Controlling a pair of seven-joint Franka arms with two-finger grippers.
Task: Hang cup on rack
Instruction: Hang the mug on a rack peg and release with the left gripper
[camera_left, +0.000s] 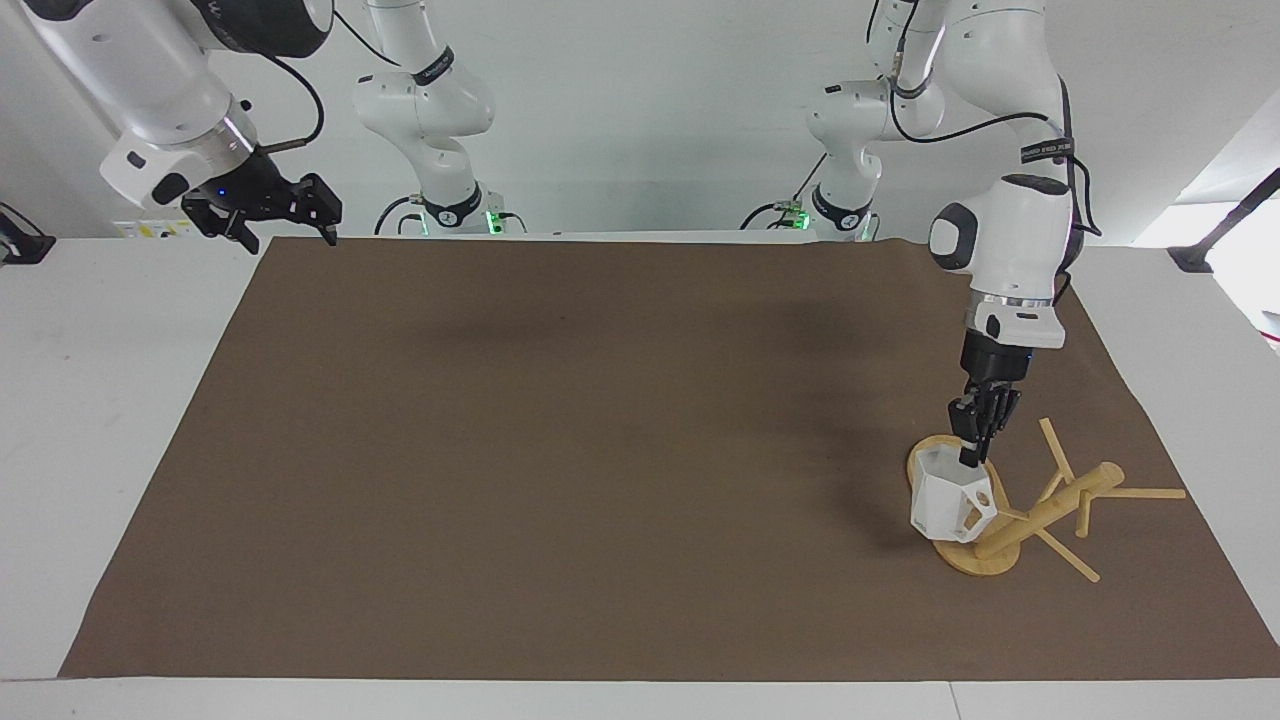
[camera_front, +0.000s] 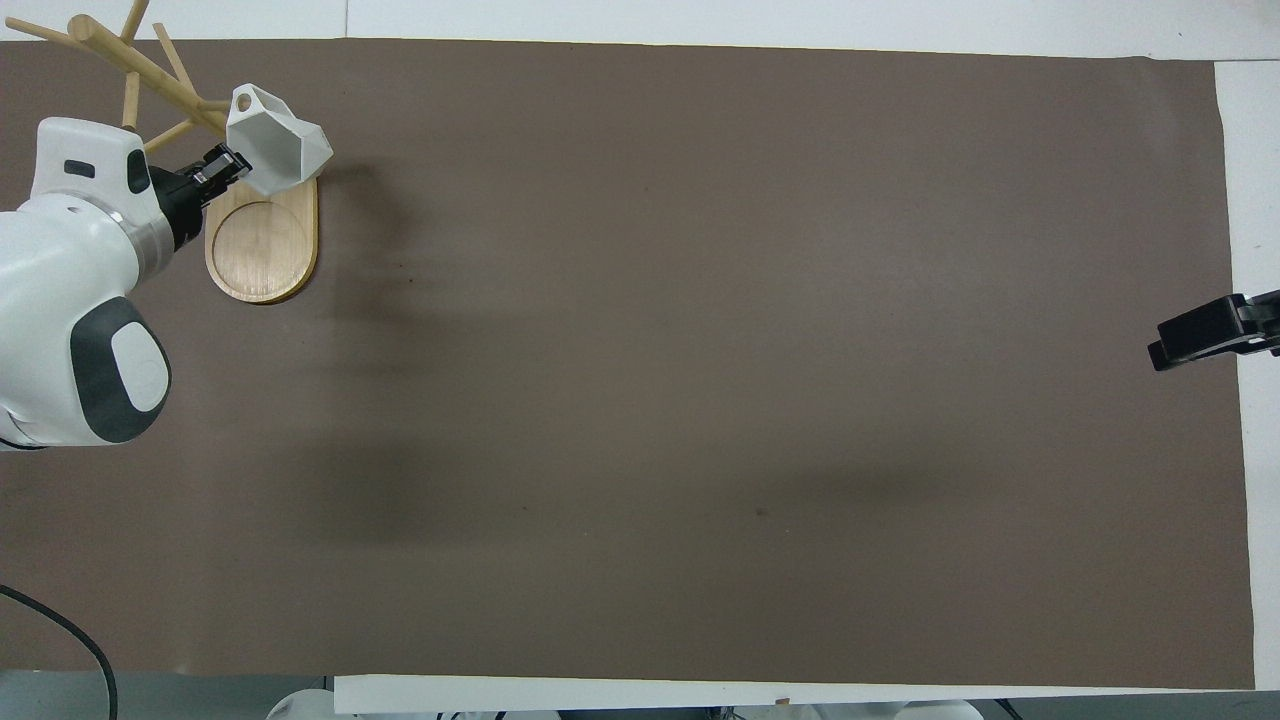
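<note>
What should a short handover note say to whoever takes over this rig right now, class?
Left tool: shut on the cup, gripping its rim over the rack.
Right tool: waiting, raised at the right arm's end of the table.
Rack: at the left arm's end, on its oval base.
Done: cup picked up and brought to the rack, its handle near a peg.
Left: get the handle on a peg, then let go.

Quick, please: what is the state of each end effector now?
Left end effector: shut on the rim of the small white faceted plastic cup, over the light bamboo rack.
Right end effector: open, holding nothing, waiting.
</note>
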